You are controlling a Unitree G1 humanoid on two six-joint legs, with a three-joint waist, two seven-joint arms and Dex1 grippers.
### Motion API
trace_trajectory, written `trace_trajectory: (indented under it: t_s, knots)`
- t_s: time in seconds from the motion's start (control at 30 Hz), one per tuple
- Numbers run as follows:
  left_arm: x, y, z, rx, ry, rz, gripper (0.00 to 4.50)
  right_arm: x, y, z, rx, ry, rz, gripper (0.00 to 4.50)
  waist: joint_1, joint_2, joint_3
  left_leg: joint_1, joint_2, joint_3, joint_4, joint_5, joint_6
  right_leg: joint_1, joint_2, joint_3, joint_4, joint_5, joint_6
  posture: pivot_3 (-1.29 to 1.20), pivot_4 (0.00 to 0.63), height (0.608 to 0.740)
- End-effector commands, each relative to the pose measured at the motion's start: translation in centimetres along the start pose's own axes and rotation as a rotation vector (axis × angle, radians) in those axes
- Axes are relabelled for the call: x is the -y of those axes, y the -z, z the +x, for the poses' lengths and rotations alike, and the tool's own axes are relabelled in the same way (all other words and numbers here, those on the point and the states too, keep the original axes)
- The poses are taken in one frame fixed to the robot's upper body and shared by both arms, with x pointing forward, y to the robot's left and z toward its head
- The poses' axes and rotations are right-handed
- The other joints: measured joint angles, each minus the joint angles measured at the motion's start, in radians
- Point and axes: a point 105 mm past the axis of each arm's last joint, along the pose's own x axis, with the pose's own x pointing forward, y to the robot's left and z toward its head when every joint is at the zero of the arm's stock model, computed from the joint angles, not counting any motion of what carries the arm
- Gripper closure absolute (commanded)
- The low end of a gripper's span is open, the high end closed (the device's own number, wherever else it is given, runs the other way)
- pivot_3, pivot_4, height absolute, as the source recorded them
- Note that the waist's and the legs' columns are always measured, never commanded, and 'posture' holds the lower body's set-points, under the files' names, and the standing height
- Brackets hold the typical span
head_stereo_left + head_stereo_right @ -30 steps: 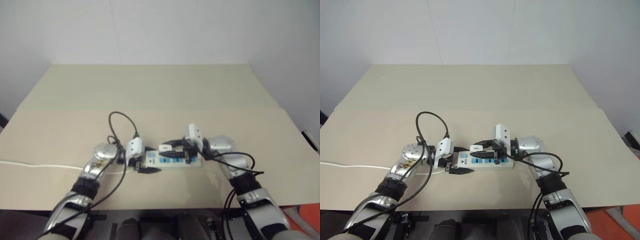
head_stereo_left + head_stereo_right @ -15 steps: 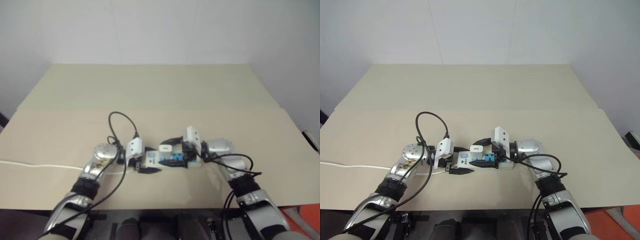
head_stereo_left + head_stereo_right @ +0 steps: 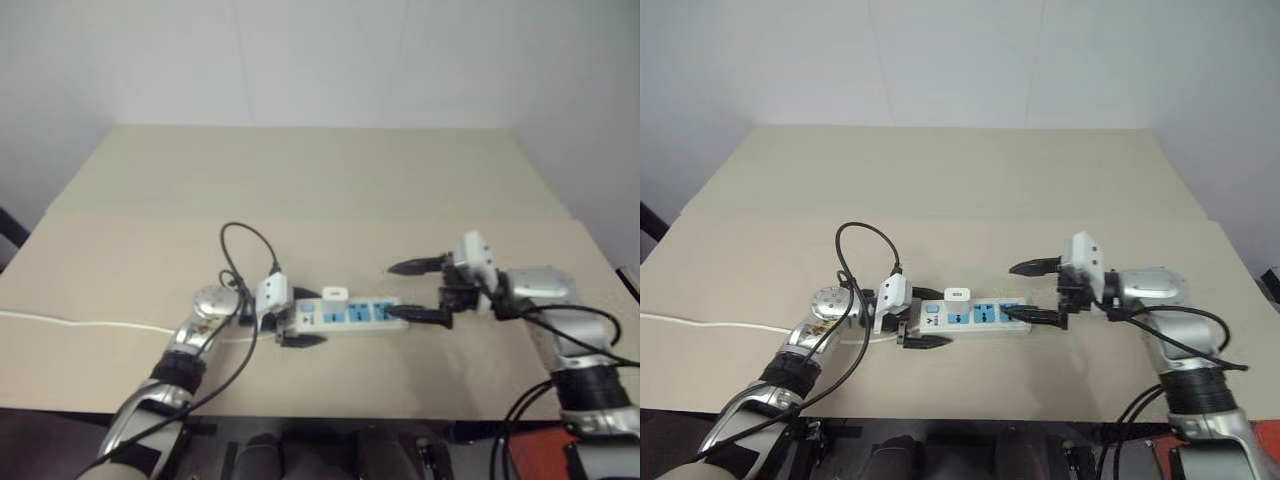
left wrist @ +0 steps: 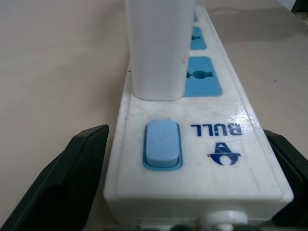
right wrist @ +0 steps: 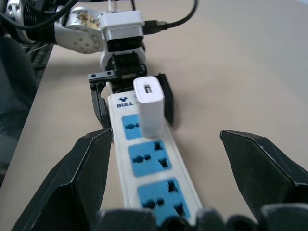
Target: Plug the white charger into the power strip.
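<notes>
Small white rounded plastic charger [image 3: 958,297] stands plugged upright in the long white power strip w/ blue sockets [image 3: 975,315], next to its switch end, on the beige tabletop [image 3: 940,190]. My left tool [image 3: 912,318] is released, fingers either side of the switch end. My right tool [image 3: 1032,291] is spread wide, off the strip's far end. Thin white cord [image 3: 700,324] trails left.

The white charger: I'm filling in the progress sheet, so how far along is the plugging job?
Done: the white charger stands upright in the power strip. In hand: nothing; the right end effector is open, clear of it. Left: the open left end effector straddles the switch end.
</notes>
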Motion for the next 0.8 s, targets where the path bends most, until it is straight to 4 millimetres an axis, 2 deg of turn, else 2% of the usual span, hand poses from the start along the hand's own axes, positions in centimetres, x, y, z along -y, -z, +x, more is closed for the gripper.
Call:
trace_trajectory:
  t_s: [0.03, 0.13, 0.2, 0.33, 0.4, 0.47, 0.53, 0.63, 0.8]
  knots:
    - [-0.5, -1.9, -0.7, 0.044, -0.016, 0.082, 0.03, 0.2, -1.4, -1.4, 0.022, 0.04, -0.033, 0.25, 0.0, 0.0, 0.0, 0.0, 0.0, 0.0, 0.0, 0.0, 0.0, 0.0, 0.0, 0.0, 0.0, 0.0, 0.0, 0.0, 0.15, 0.74]
    - [0.0, -3.5, -3.0, 0.059, 0.015, 0.097, 0.03, 0.4, -1.4, -2.4, 0.011, 0.079, -0.035, 0.25, -0.003, 0.0, 0.001, -0.002, 0.0, 0.0, 0.0, 0.0, 0.0, -0.001, 0.0, 0.0, -0.001, 0.0, 0.0, 0.0, 0.15, 0.74]
    - [0.8, -5.0, -6.0, 0.047, 0.043, 0.103, 0.03, 0.4, -1.4, -3.4, 0.006, 0.108, -0.031, 0.25, -0.007, 0.0, 0.003, -0.002, 0.001, 0.0, -0.001, 0.0, 0.0, -0.003, 0.0, 0.0, -0.001, 0.0, 0.0, 0.0, 0.15, 0.74]
    - [1.7, -6.8, -9.7, -0.006, 0.038, 0.093, 0.03, 0.5, -1.4, -5.0, -0.001, 0.161, -0.018, 0.25, -0.008, 0.002, 0.005, -0.002, 0.001, 0.0, -0.002, 0.0, 0.0, -0.002, 0.0, 0.0, -0.001, 0.0, 0.0, 0.0, 0.15, 0.74]
    - [1.5, -7.2, -10.9, -0.026, -0.001, 0.093, 0.03, 0.6, -1.3, -5.6, -0.008, 0.193, -0.019, 0.25, -0.003, 0.002, 0.005, -0.001, 0.001, 0.001, -0.002, 0.0, 0.0, -0.001, -0.001, 0.0, -0.001, 0.0, 0.0, 0.0, 0.15, 0.74]
    - [0.5, -7.6, -12.7, -0.045, -0.097, 0.087, 0.03, 0.7, -1.1, -6.6, -0.021, 0.235, -0.018, 0.25, 0.006, 0.002, 0.006, 0.0, 0.001, 0.002, -0.002, 0.0, 0.0, -0.001, -0.001, 0.0, -0.002, -0.004, 0.006, 0.0, 0.15, 0.74]
    - [0.0, -7.7, -13.6, -0.056, -0.149, 0.085, 0.03, 0.7, -1.0, -7.1, -0.031, 0.258, -0.017, 0.25, 0.007, 0.002, 0.007, 0.0, 0.001, 0.002, -0.002, 0.0, 0.0, -0.001, -0.001, -0.001, -0.001, -0.005, 0.008, 0.0, 0.15, 0.74]
    - [-0.7, -7.4, -15.5, -0.095, -0.23, 0.074, 0.03, 0.6, 0.2, -8.5, -0.107, 0.319, -0.001, 0.25, 0.006, 0.002, 0.007, 0.0, 0.001, 0.002, -0.002, 0.0, 0.0, -0.001, -0.001, 0.0, -0.002, -0.005, 0.007, 0.0, 0.15, 0.74]
    - [-0.6, -6.9, -15.9, -0.113, -0.271, 0.062, 0.03, 0.3, 1.0, -9.5, -0.18, 0.366, 0.001, 0.25, 0.003, 0.002, 0.008, 0.0, 0.001, 0.003, -0.003, 0.0, 0.0, -0.001, -0.001, 0.0, -0.002, -0.004, 0.004, 0.0, 0.15, 0.74]
